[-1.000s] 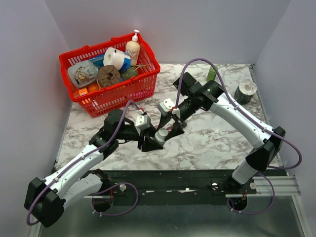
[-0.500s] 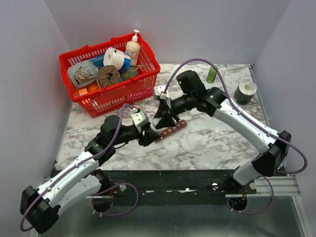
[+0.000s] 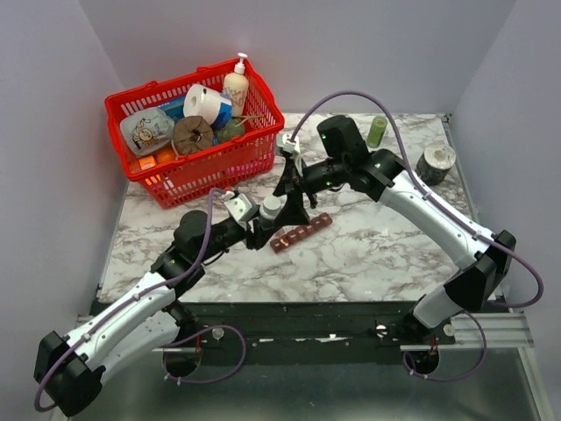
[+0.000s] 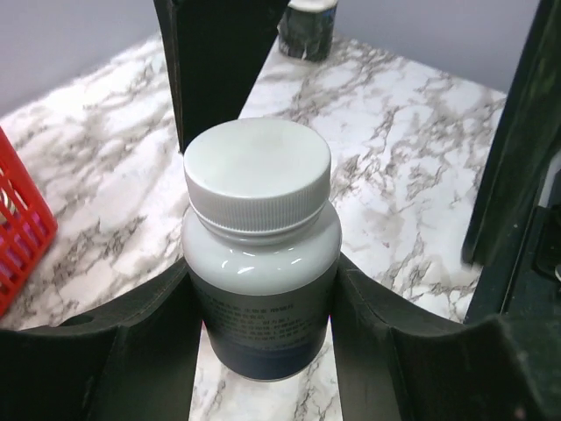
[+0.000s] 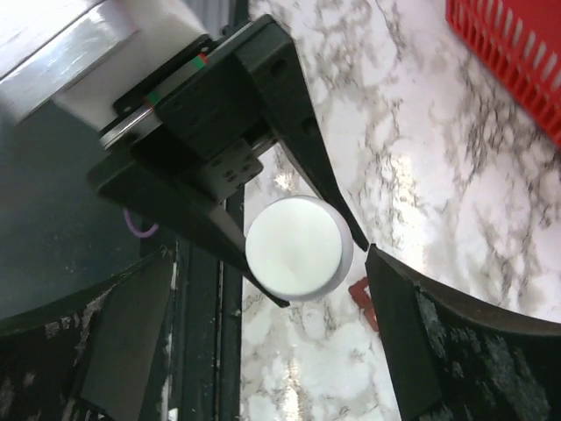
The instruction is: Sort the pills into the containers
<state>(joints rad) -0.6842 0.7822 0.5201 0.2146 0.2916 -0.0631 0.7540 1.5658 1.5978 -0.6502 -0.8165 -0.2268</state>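
Note:
The containers are a dark red-brown strip of small compartments (image 3: 300, 233) lying on the marble table; a corner of it shows in the right wrist view (image 5: 364, 294). My left gripper (image 3: 263, 226) (image 4: 261, 285) is shut on a grey pill bottle with a white screw cap (image 3: 271, 209) (image 4: 259, 254), held upright just left of the strip. My right gripper (image 3: 289, 200) (image 5: 268, 263) is open directly above the bottle, its fingers apart on either side of the white cap (image 5: 298, 248) without touching it. No loose pills are visible.
A red mesh basket (image 3: 175, 180) full of items stands at the back left. A slim green bottle (image 3: 376, 132) and a dark roll (image 3: 436, 162) (image 4: 308, 26) stand at the back right. The table's front rail (image 3: 333, 320) runs along the near edge.
The left gripper has drawn back to the left with the bottle, uncovering the strip. The right gripper has moved back and left and now sits above the cap.

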